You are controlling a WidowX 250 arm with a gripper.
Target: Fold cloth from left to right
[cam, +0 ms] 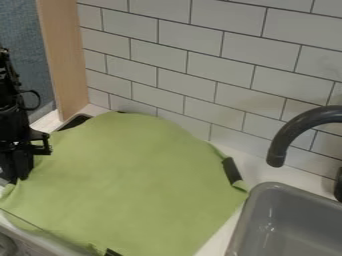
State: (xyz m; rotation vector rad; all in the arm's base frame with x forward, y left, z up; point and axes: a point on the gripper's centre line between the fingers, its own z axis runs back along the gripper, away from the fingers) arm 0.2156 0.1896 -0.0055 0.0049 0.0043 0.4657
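Camera view: green cloth (127,175) spreads from lower left to centre. At its left edge is the gripper (17,176); the jaws are nearly closed, but we cannot tell whether they hold the cloth. We should pinch firmly, then sweep low rightward.

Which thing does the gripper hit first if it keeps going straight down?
Likely the green cloth, at its edge on the picture's left, right below the gripper. Depth is unclear from this one angle; the two may even be touching.
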